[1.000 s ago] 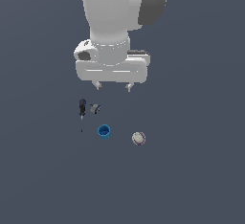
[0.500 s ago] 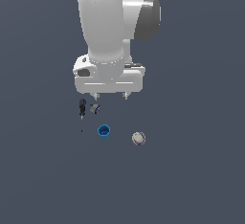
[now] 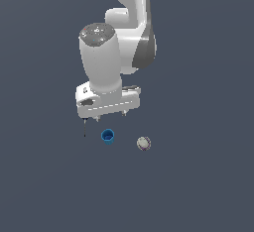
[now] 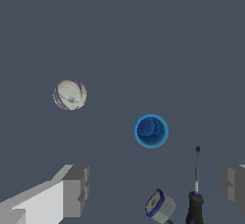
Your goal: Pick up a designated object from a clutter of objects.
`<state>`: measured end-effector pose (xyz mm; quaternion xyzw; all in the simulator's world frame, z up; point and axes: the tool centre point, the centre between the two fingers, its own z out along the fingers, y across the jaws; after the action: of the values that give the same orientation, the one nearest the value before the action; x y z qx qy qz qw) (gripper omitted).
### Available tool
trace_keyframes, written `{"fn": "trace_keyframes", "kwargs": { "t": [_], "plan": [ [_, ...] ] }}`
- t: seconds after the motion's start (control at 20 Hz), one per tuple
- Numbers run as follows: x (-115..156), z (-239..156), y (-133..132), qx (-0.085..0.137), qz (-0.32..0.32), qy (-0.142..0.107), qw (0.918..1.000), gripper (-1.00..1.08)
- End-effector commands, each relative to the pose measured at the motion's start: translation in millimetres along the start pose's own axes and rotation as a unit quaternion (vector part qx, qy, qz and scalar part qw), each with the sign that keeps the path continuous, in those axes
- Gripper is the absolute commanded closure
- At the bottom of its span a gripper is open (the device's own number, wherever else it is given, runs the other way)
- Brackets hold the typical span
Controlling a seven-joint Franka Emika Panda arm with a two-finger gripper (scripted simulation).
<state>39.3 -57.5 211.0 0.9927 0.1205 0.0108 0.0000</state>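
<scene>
The designated object, a small bright blue round cup (image 3: 107,136), stands upright on the grey floor; it also shows in the wrist view (image 4: 150,131), seen from above with its mouth up. My gripper (image 3: 110,116) is open and empty, hovering just behind and above the cup. In the wrist view the gripper (image 4: 154,184) has its two grey fingers (image 4: 76,189) wide apart. The rest of the clutter is a whitish ball (image 3: 143,143) (image 4: 70,94), a black-handled screwdriver (image 4: 195,184) and a small grey-blue piece (image 4: 159,206).
In the exterior view only the screwdriver's thin tip (image 3: 85,129) shows below the hand, to the exterior view's left of the cup. The hand hides the grey-blue piece there. The floor is flat dark grey.
The hand has come down towards the cup and now covers the screwdriver handle and the grey-blue piece in the exterior view. The objects have not moved.
</scene>
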Motion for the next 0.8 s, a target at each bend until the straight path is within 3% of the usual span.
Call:
{"fn": "trace_keyframes", "kwargs": {
  "t": [0.0, 0.75],
  "plan": [
    [1.2, 19.1, 5.7, 0.000, -0.029, -0.002, 0.9996, -0.92],
    [-3.1, 108.0, 27.8, 0.003, -0.161, -0.009, 0.9870, -0.92]
  ]
}}
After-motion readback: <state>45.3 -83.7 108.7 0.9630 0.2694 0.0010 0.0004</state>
